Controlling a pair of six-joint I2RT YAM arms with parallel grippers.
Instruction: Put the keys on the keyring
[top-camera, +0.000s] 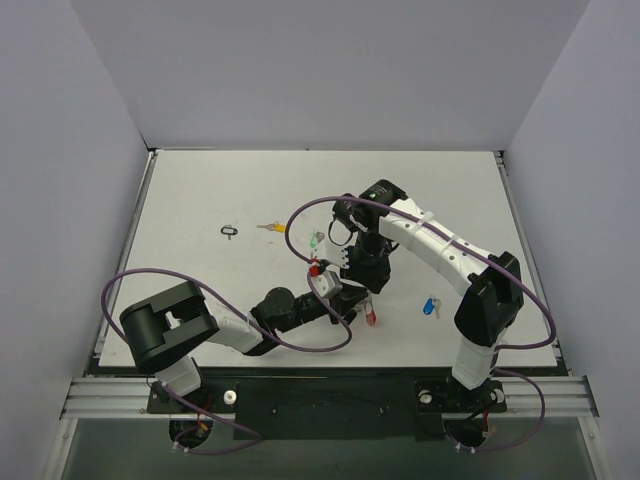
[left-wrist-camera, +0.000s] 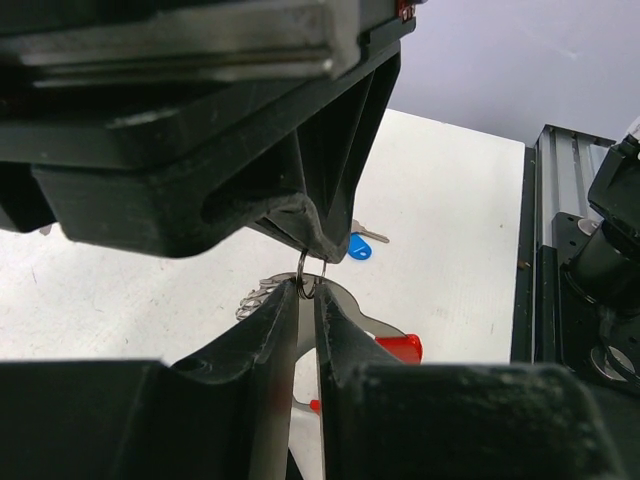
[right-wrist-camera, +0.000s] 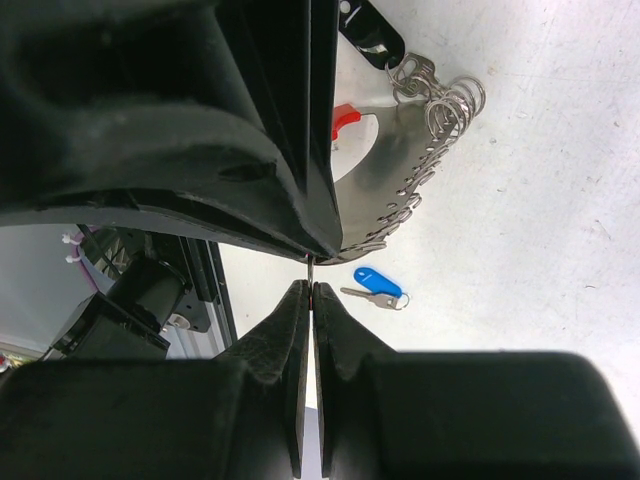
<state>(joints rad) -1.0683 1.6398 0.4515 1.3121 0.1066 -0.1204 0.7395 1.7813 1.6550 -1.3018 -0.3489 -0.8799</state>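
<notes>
The keyring (left-wrist-camera: 392, 338) is a curved silver plate with red ends and several wire loops (right-wrist-camera: 440, 115). It lies below both grippers near the table's front edge, with one red end (top-camera: 371, 314) showing from above. My left gripper (left-wrist-camera: 309, 292) is shut on a small silver ring (left-wrist-camera: 310, 272) above the plate. From above, my right gripper (right-wrist-camera: 311, 288) is shut on the same ring, seen edge-on. The two grippers (top-camera: 330, 282) (top-camera: 350, 270) meet tip to tip. A blue-tagged key (top-camera: 431, 306) lies to the right, a green one (top-camera: 317, 240) just behind, and a yellow one (top-camera: 268, 227) further left.
A small black loop-shaped tag (top-camera: 230, 232) lies at the left rear of the white table (top-camera: 200, 200). The aluminium rail (left-wrist-camera: 560, 200) with the arm bases runs along the near edge. Purple cables loop around both arms.
</notes>
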